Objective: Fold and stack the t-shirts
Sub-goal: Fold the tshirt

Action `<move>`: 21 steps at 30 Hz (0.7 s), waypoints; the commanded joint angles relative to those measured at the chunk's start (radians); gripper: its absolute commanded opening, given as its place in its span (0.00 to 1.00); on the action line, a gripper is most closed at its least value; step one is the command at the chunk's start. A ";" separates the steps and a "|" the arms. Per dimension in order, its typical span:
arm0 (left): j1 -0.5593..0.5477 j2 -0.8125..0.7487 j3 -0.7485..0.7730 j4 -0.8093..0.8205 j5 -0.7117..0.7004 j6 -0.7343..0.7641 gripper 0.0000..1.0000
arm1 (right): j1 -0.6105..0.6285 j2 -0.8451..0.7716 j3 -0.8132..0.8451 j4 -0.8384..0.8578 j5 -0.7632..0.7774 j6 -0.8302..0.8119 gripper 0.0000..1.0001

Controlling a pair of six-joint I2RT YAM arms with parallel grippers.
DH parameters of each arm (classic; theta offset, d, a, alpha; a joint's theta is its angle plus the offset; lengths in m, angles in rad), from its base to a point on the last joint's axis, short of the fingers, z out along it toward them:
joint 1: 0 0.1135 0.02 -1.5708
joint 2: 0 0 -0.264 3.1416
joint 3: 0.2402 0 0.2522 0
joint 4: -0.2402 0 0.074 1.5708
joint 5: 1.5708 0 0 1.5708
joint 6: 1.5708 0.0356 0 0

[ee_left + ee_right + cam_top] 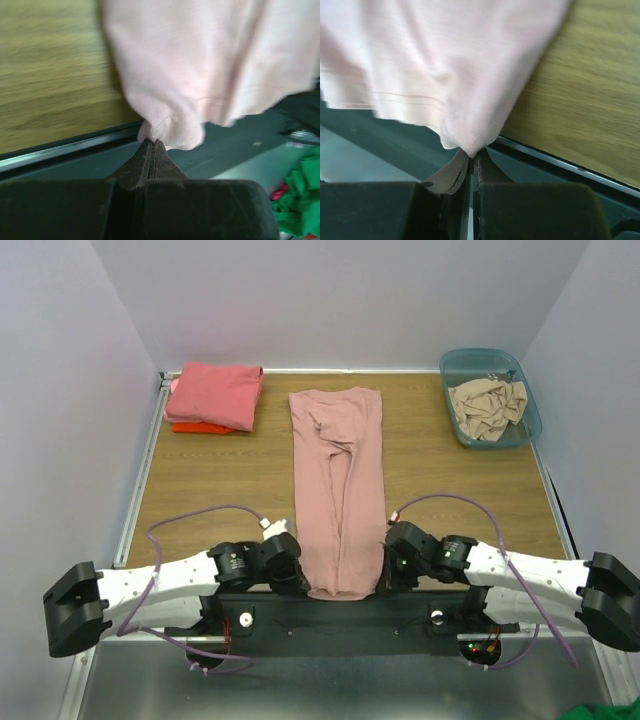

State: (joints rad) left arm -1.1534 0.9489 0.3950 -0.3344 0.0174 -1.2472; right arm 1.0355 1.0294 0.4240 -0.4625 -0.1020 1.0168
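Note:
The large dusty pink t-shirt (338, 490) lies as a long narrow strip down the middle of the table, its near end at the front edge. My left gripper (298, 583) is shut on its near left corner (167, 131). My right gripper (384, 578) is shut on its near right corner (465, 135). A folded coral-pink shirt (213, 395) lies on a folded orange-red shirt (198, 427) at the back left.
A teal bin (491, 397) holding beige cloth (488, 405) stands at the back right. Grey walls close in the table on three sides. A black rail runs along the front edge. Green cloth (299, 197) lies below the table.

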 commanded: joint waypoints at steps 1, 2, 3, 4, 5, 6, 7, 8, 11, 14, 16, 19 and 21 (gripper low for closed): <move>-0.006 -0.074 0.083 0.018 -0.128 0.022 0.00 | 0.006 -0.023 0.096 -0.001 0.128 -0.024 0.00; -0.006 -0.081 0.087 0.034 -0.164 0.023 0.00 | 0.006 -0.017 0.125 -0.010 0.157 -0.029 0.00; -0.002 -0.084 0.087 0.044 -0.175 0.026 0.00 | 0.005 -0.014 0.145 -0.022 0.221 -0.032 0.00; 0.006 -0.082 0.096 0.054 -0.184 0.037 0.00 | 0.005 -0.005 0.162 -0.027 0.252 -0.041 0.00; 0.014 -0.079 0.103 0.064 -0.206 0.052 0.00 | 0.005 0.021 0.208 -0.028 0.284 -0.049 0.00; 0.021 -0.075 0.110 0.067 -0.226 0.058 0.00 | 0.005 0.038 0.232 -0.030 0.323 -0.055 0.00; 0.041 -0.067 0.122 0.072 -0.249 0.061 0.00 | 0.005 0.059 0.257 -0.030 0.396 -0.058 0.00; 0.053 -0.061 0.128 0.087 -0.287 0.089 0.00 | -0.003 0.079 0.284 -0.030 0.428 -0.067 0.00; 0.130 -0.036 0.143 0.176 -0.316 0.150 0.00 | -0.029 0.155 0.386 -0.028 0.565 -0.089 0.00; 0.257 0.017 0.163 0.253 -0.291 0.238 0.00 | -0.060 0.228 0.482 -0.025 0.720 -0.095 0.00; 0.300 0.063 0.185 0.291 -0.292 0.287 0.00 | -0.084 0.262 0.524 -0.021 0.758 -0.101 0.00; 0.342 0.126 0.275 0.313 -0.347 0.357 0.00 | -0.147 0.345 0.581 0.011 0.754 -0.144 0.00; 0.346 0.157 0.310 0.311 -0.401 0.396 0.00 | -0.185 0.374 0.593 0.039 0.762 -0.168 0.00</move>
State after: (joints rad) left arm -0.8215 1.0756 0.6094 -0.1017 -0.2768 -0.9695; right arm 0.9104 1.3563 0.9688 -0.4828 0.5484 0.9051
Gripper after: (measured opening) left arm 0.015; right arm 0.063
